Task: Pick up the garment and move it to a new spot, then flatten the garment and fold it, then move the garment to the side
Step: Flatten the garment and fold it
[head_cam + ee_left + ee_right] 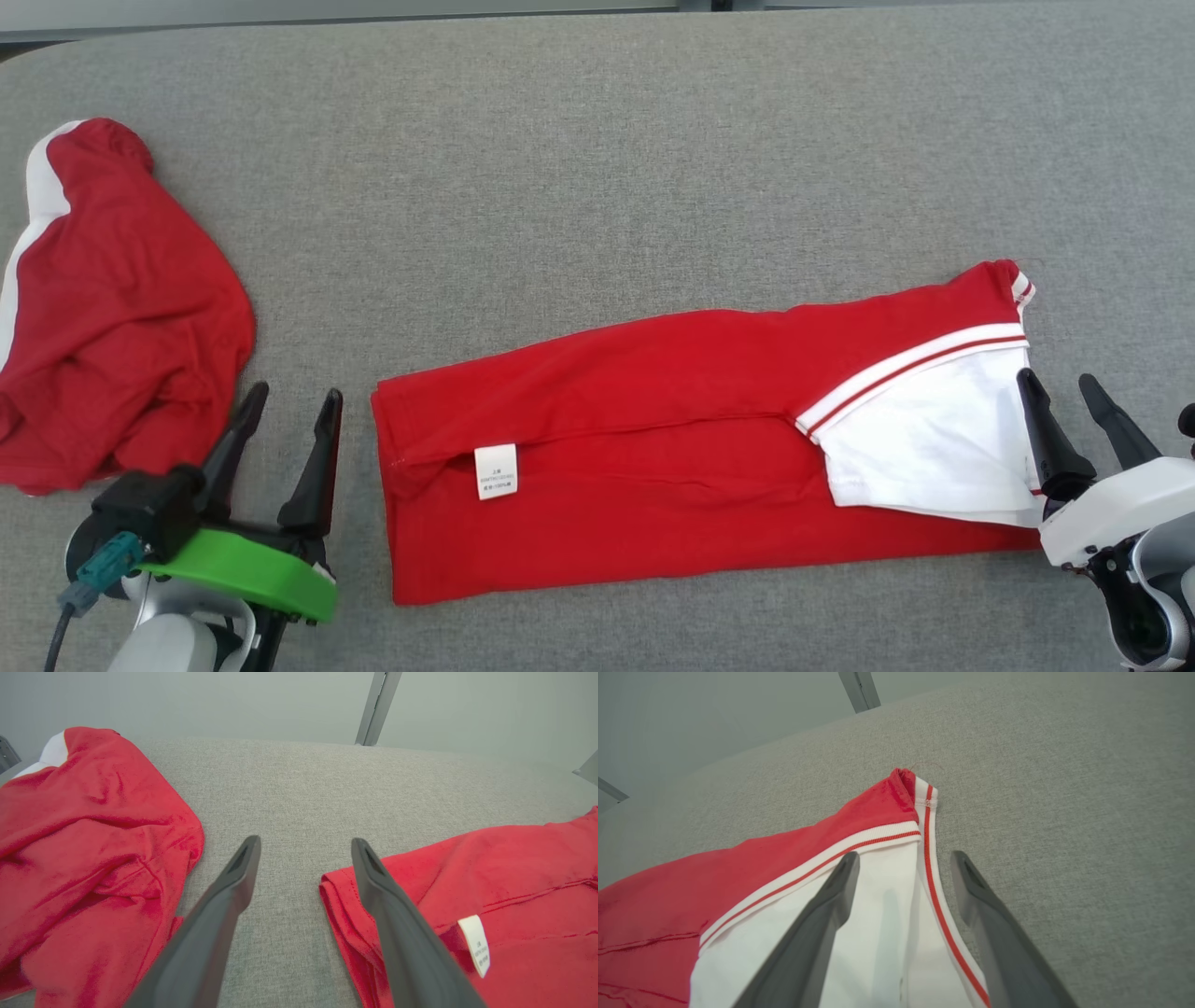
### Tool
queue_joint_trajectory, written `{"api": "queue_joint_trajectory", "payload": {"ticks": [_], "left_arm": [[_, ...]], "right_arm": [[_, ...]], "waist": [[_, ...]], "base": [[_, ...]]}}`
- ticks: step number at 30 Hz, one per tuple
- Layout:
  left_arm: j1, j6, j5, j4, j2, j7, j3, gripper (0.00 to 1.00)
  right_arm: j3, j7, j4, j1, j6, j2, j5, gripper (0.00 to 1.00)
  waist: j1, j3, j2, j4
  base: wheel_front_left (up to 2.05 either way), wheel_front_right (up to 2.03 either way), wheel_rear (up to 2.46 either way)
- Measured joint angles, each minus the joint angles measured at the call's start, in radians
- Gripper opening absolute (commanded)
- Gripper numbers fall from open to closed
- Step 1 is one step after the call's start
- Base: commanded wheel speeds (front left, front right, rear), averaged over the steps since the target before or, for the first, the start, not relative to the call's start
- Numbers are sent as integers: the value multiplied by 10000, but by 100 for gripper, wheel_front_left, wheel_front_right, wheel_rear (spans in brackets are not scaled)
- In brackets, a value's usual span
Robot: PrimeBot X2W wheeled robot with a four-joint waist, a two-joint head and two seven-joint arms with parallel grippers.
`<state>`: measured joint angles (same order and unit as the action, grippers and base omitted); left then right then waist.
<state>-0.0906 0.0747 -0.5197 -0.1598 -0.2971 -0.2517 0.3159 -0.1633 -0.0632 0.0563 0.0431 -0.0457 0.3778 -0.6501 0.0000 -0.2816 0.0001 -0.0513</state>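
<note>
At the far left, a crumpled red garment [121, 308] lies on the grey padded table [597, 140], clear of our work. Our left gripper [297, 392] hangs with fingers spread just beside the left end of the long-folded red and white shirt [653, 448], which lies near us from centre to right, care label [496, 470] showing. Our right gripper [1056, 378], also spread, is poised astride the shirt's striped white edge. For the next move, we judge that the right end alone needs pinching and the folded shirt dragging aside to the right.

The far edge of the bench [597, 140] lies bare. A crumpled red garment [121, 308] blocks the left; the folded red shirt [653, 448] fills the near middle, a narrow gap between.
</note>
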Motion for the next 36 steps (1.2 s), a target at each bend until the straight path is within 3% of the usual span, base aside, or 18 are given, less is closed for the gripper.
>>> {"api": "queue_joint_trajectory", "payload": {"ticks": [6,13,15,16,17,18,19,20,23,28,31,36], "left_arm": [[-122,-146,384,1160,890,-2,-792,100],[-128,-128,660,1810,1340,-2,-1187,100],[-123,-119,673,1971,1453,-2,-1379,100],[-123,-119,675,2044,1526,-2,-1515,100],[-120,-119,679,2086,1569,-4,-1615,100],[-113,-117,700,2130,1615,-2,-1716,100],[-104,-117,754,2228,1655,-2,-1841,100],[-104,-104,807,2320,1664,-6,-1927,100],[-82,-33,940,2389,1833,-17,-2140,100],[112,71,951,2675,1914,-19,-2571,100],[126,180,1011,2723,1964,-19,-2537,100],[242,234,1039,2886,2013,-46,-2792,100]], "right_arm": [[90,466,859,-273,-104,113,-123,100],[-188,1361,1797,-772,-148,265,-207,100],[-247,1722,1964,-877,-15,328,-491,100],[-295,1906,2059,-955,84,378,-617,95],[-313,2115,2128,-996,219,439,-819,46],[-284,2318,2190,-1058,330,460,-1085,34],[-242,2500,2257,-1127,384,474,-1336,9],[-186,2708,2341,-1193,474,479,-1584,0],[-46,3298,2493,-1331,861,336,-2364,0],[594,4033,2635,-1426,1026,353,-3327,0],[1197,4274,2765,-1385,951,796,-3624,0],[2564,4544,2932,-1208,428,1870,-4194,0]], "waist": [[0,-18,0,-212],[1,-133,0,-608],[0,-162,0,-713],[1,-171,0,-760],[1,-171,0,-802],[0,-159,-1,-834],[1,-140,0,-852],[1,-122,0,-863],[1,-41,0,-864],[1,109,0,-706],[1,154,0,-612],[1,170,0,-481]], "base": [[0,0,0],[0,0,0],[0,0,0],[0,0,0],[0,0,0],[0,0,0],[0,0,0],[0,0,0],[0,0,0],[0,0,0],[0,0,0],[0,0,0]]}}
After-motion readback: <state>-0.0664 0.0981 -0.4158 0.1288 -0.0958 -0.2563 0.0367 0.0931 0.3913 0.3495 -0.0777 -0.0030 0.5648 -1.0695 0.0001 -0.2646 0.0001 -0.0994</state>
